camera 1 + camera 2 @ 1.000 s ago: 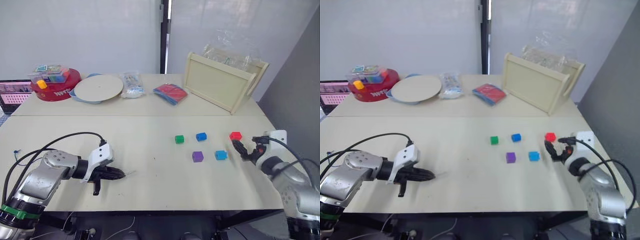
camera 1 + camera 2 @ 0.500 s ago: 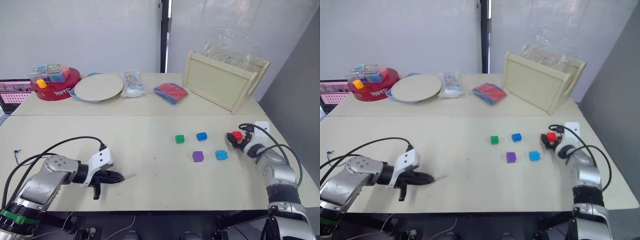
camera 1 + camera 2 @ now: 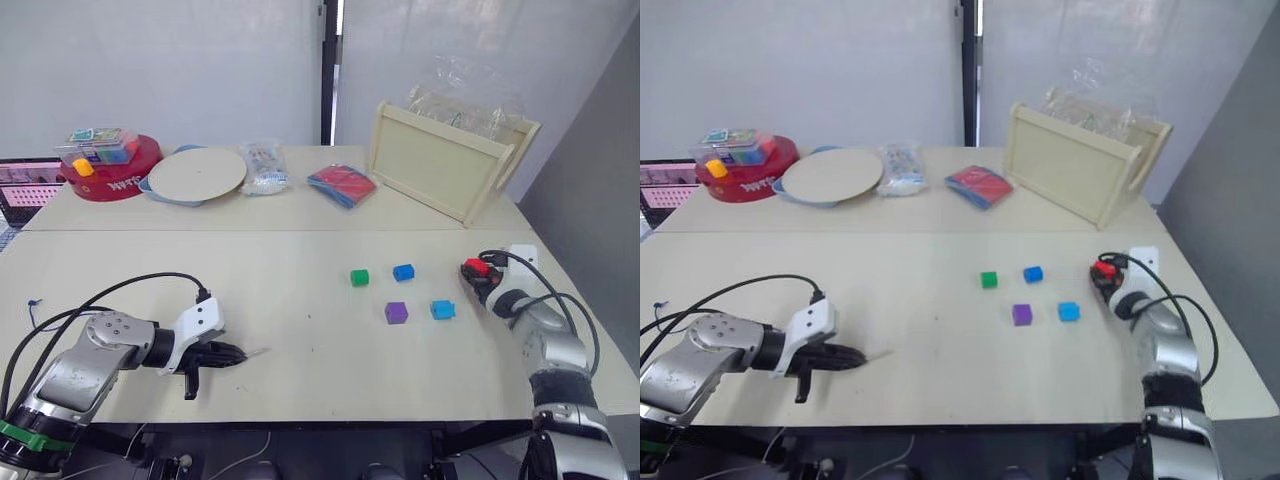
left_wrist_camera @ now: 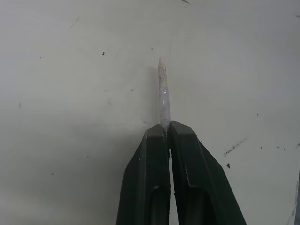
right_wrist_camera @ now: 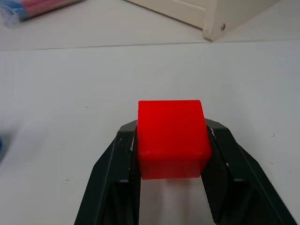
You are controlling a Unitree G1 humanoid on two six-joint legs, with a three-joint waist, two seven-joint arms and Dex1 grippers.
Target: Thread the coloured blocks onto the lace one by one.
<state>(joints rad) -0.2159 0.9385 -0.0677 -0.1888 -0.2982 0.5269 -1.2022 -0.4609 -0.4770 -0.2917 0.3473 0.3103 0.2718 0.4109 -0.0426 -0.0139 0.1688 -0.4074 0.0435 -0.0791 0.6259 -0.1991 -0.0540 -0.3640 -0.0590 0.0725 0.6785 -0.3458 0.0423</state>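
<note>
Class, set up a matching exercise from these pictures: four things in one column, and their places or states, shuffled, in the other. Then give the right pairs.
Things:
1. small red plastic cube
2. stiff pale lace tip
3. small purple plastic cube
4. round red tub

Places or states:
A. loose on the table beside the small cyan plastic cube
B. clamped in the right gripper
C. far left of the table
D. pinched in the left gripper

Pairs: 1-B, 2-D, 3-A, 4-C
</note>
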